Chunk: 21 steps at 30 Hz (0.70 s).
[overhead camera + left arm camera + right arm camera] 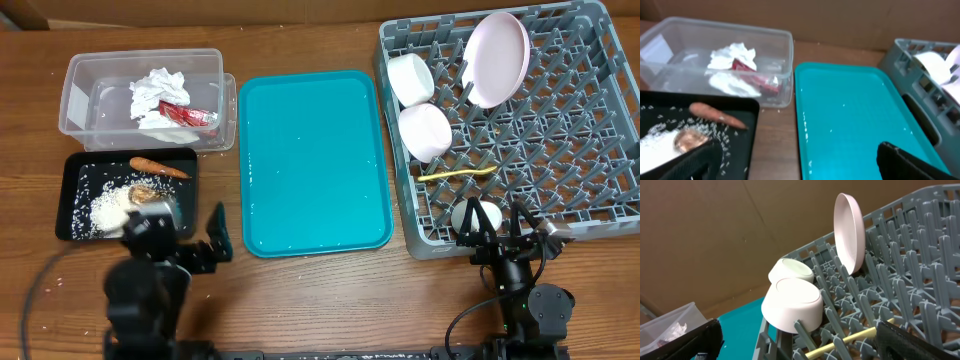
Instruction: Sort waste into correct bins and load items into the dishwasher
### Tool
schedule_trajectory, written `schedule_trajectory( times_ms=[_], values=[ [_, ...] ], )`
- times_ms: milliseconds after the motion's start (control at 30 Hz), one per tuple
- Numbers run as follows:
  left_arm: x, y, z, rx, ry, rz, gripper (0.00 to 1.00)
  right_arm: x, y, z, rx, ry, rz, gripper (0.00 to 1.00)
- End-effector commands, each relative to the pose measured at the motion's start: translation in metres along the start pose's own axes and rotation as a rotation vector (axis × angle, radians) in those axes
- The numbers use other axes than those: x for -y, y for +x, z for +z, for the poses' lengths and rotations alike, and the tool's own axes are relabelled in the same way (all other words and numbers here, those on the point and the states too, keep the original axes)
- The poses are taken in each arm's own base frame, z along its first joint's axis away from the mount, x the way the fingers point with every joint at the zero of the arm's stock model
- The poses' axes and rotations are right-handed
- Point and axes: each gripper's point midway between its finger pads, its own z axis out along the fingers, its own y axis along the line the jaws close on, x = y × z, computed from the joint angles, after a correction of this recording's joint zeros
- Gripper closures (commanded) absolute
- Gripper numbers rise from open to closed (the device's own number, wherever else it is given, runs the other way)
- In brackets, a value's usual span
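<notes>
The clear tub (90,75) holds white napkins (158,92) and a red wrapper (192,116). In the black tray (75,170) lie a carrot piece (160,167), a brown lump (143,192) and rice (105,208). The grey dish rack (570,150) carries the plate (497,58) on edge, two bowls (410,78) (425,130), the yellow spoon (458,174) and a cup (478,214). My left gripper (185,228) stands open and empty over the gap between the black tray and the teal tray. My right gripper (495,232) is open and empty at the rack's near edge, beside the cup.
A teal serving tray (312,160) with a few stray rice grains lies between the bins and the rack. Brown cardboard backs the table. In the right wrist view the rack's upright pegs (920,280) rise close ahead, and the spoon (850,339) lies across them.
</notes>
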Motion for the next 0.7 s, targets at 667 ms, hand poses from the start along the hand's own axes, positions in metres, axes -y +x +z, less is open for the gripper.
schedule_trajectory(
  times_ms=[667],
  values=[
    [-0.010, 0.046, 0.029, 0.264, 0.032, 0.036, 0.00, 0.002, 0.001, 0.000, 0.006, 0.004, 0.002, 0.00]
  ],
)
